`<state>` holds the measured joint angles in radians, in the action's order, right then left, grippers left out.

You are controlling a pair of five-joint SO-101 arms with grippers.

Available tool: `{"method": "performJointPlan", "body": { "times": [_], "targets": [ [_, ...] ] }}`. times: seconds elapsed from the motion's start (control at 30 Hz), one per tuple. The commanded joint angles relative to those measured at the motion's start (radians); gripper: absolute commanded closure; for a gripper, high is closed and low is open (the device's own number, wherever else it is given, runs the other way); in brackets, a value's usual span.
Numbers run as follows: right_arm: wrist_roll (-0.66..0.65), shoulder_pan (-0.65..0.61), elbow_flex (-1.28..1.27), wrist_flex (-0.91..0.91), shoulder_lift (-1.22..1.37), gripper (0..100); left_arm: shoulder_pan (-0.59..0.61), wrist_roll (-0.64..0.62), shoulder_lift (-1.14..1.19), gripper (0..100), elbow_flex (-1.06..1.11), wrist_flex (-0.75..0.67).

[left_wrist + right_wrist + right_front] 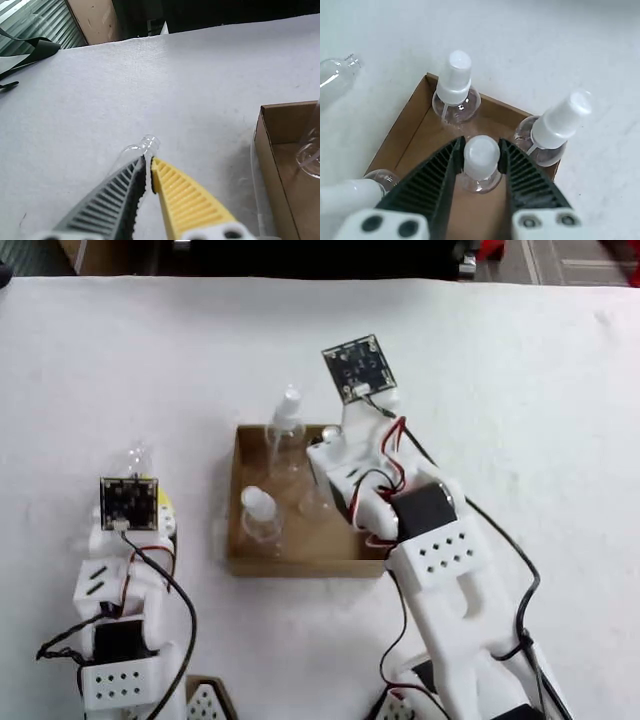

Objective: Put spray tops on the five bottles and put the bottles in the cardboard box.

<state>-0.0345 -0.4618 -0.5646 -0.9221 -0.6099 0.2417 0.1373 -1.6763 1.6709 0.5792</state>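
The right gripper [480, 143] clamps the capped bottle [481, 159] standing in the cardboard box [409, 125], release comes next, while the left gripper [149, 161], jaws nearly together, hovers over the uncapped bottle [130, 151] on the table [200, 75], which I judge needs its top.

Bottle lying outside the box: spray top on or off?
Off. The bottle has a bare open neck, no white cap.
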Motion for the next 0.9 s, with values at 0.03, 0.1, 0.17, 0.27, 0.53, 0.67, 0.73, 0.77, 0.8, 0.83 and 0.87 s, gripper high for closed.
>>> {"method": "performJointPlan", "body": {
  "times": [0.03, 0.1, 0.17, 0.27, 0.53, 0.67, 0.73, 0.77, 0.8, 0.83, 0.87],
  "targets": [
    [-0.028, -0.004, 0.025, 0.022, -0.002, 94.7, -0.015, 0.009, -0.019, 97, -0.011, -0.035],
    [-0.044, -0.005, 0.011, 0.041, -0.002, 94.7, -0.015, 0.009, -0.019, 97, -0.011, -0.035],
    [-0.051, -0.005, -0.012, 0.064, -0.002, 94.7, -0.015, 0.009, -0.019, 97, -0.011, -0.035],
    [-0.052, -0.027, -0.041, 0.093, -0.002, 94.7, -0.015, 0.009, -0.019, 97, -0.011, -0.035],
    [-0.092, -0.061, -0.048, 0.096, -0.002, 94.7, -0.015, 0.009, -0.019, 97, -0.011, -0.035],
    [-0.092, -0.061, -0.048, 0.094, -0.002, 94.3, -0.015, 0.009, -0.019, 97, -0.011, -0.035],
    [-0.092, -0.061, -0.048, 0.094, -0.002, 94.2, -0.015, 0.009, -0.019, 97, -0.011, -0.035],
    [-0.092, -0.061, -0.048, 0.093, -0.002, 94.1, -0.015, 0.009, -0.019, 97, -0.011, -0.035],
    [-0.092, -0.061, -0.048, 0.093, -0.002, 93.5, -0.015, 0.009, -0.019, 97, -0.011, -0.035],
    [-0.092, -0.061, -0.048, 0.091, -0.002, 92.0, -0.015, 0.009, -0.019, 97, -0.011, -0.035],
    [-0.092, -0.061, -0.048, 0.091, -0.004, 89.7, -0.015, 0.009, -0.019, 97, -0.011, -0.035]
  ]
}}
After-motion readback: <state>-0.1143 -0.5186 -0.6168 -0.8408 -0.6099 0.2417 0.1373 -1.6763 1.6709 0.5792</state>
